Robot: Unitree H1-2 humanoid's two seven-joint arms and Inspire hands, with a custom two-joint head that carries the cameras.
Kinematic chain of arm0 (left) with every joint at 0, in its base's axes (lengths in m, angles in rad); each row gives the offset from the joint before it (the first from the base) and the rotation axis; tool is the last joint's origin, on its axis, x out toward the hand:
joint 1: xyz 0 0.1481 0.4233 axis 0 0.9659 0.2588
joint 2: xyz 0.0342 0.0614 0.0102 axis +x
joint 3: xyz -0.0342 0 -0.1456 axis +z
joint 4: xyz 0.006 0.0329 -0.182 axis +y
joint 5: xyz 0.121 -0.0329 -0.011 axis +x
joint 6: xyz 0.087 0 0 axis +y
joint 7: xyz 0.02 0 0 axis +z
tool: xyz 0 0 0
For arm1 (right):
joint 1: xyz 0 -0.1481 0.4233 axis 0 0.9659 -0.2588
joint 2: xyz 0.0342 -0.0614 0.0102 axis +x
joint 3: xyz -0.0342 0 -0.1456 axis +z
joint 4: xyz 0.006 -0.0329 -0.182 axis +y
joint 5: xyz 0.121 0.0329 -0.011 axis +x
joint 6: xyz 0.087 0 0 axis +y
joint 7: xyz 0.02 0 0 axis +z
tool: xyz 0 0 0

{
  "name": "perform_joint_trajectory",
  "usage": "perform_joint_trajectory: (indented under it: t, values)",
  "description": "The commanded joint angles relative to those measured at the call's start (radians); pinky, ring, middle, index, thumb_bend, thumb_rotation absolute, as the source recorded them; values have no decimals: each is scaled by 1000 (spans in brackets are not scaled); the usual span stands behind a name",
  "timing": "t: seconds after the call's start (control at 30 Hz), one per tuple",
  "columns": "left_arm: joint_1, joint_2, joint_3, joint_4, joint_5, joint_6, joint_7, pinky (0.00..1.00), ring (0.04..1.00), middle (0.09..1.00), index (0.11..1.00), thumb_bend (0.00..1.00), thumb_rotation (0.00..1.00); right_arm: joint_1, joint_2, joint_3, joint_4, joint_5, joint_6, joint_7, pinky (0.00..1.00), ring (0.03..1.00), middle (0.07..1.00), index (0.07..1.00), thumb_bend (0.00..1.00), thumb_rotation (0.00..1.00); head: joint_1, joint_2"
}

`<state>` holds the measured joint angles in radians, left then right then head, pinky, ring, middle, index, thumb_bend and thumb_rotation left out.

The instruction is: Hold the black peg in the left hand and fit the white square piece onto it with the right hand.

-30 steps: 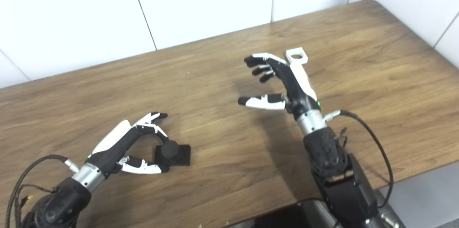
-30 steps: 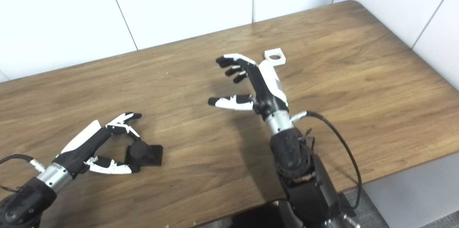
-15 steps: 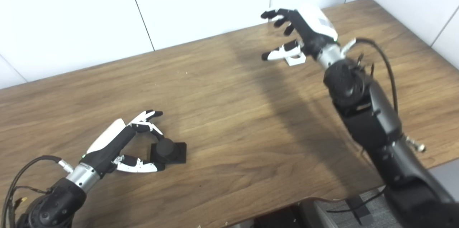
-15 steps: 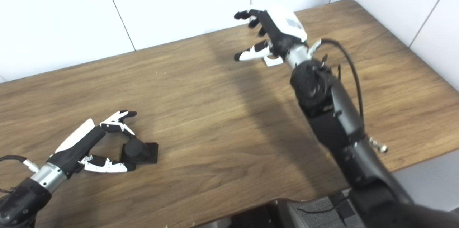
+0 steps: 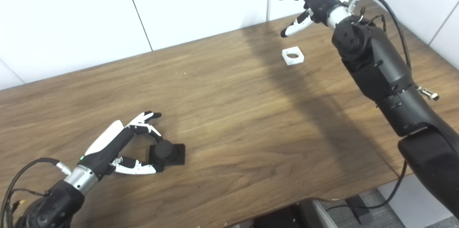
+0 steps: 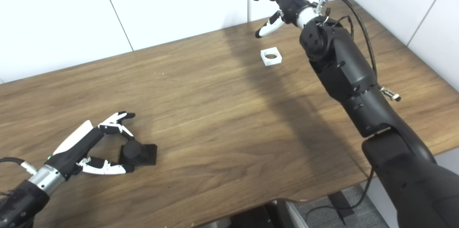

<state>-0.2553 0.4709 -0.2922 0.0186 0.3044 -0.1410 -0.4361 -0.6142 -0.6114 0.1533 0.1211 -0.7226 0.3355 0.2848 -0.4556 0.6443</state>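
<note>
The black peg point(image 5: 165, 151), a short round post on a square black base, stands on the wooden table point(image 5: 229, 120) at the front left. My left hand point(image 5: 123, 145) holds it, fingers behind and thumb in front. The white square piece point(image 5: 293, 56) with a round hole lies flat at the far right of the table. My right hand point(image 5: 308, 4) is open and empty, raised above and beyond the piece, fingers spread. The piece also shows in the right eye view point(image 6: 271, 56).
A white panelled wall point(image 5: 179, 5) runs along the table's far edge. The table's front edge point(image 5: 251, 213) and rounded far right corner are in view. A black cable point(image 5: 391, 9) loops off my right forearm.
My right arm has stretched far forward and upward, passing over the white piece, which now lies uncovered on the table. My left hand has stayed on the peg.
</note>
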Motion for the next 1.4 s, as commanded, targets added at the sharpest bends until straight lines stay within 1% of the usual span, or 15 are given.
perform_joint_trajectory:
  t: [0.0, 0.13, 0.23, 0.37, 0.47, 0.57, 0.67, 0.9, 1.07, 1.13, 1.2, 1.37]
  values:
    - [8, 25, -14, 5, 34, 24, -23, 995, 1000, 948, 490, 519, 50, -76, -38, 0, -10, -1, -28, 8, 650, 803, 841, 765, 705, 193, -2, 0]
    - [8, 23, -15, 18, 47, 26, -17, 1000, 1000, 945, 490, 519, 50, -105, -67, 25, 29, 9, -39, 58, 665, 826, 857, 778, 714, 222, -1, -3]
    - [8, 24, -18, 21, 54, 27, -18, 1000, 1000, 944, 490, 520, 50, -125, -89, 43, 65, 17, -50, 91, 677, 847, 867, 785, 724, 262, 2, -2]
    - [9, 25, -20, 23, 58, 28, -19, 1000, 1000, 944, 490, 520, 50, -148, -117, 75, 105, 28, -67, 159, 716, 875, 901, 809, 777, 343, 1, -1]
    - [10, 26, -19, 21, 55, 30, -21, 999, 1000, 947, 490, 520, 51, -158, -130, 96, 116, 34, -66, 205, 741, 895, 925, 828, 816, 391, 0, 0]
    - [11, 25, -17, 20, 48, 33, -24, 1000, 1000, 949, 490, 520, 51, -157, -131, 106, 118, 39, -52, 235, 781, 906, 928, 813, 854, 394, 1, 1]
    - [13, 26, -15, 18, 45, 34, -25, 999, 1000, 950, 490, 520, 51, -153, -128, 113, 134, 41, -36, 257, 846, 943, 941, 806, 876, 391, 5, 4]
    - [17, 29, -13, 8, 42, 45, -30, 1000, 1000, 953, 490, 520, 52, -133, -127, 128, 162, 62, -24, 317, 886, 972, 967, 826, 931, 408, 6, 9]
    - [20, 31, -11, 5, 38, 46, -32, 994, 1000, 953, 490, 520, 51, -113, -124, 134, 164, 64, -14, 326, 853, 950, 965, 824, 979, 392, 9, 14]
    - [20, 31, -12, 4, 38, 43, -32, 999, 1000, 953, 490, 520, 50, -102, -119, 131, 166, 70, -5, 325, 872, 960, 971, 826, 981, 381, 11, 16]
    - [21, 31, -12, 4, 39, 42, -32, 1000, 1000, 953, 490, 519, 50, -92, -115, 131, 169, 72, 3, 323, 918, 984, 981, 830, 984, 372, 15, 17]
    - [20, 32, -9, 1, 37, 44, -31, 999, 1000, 952, 490, 520, 51, -77, -107, 137, 200, 78, -4, 312, 930, 995, 985, 830, 985, 377, 23, 19]
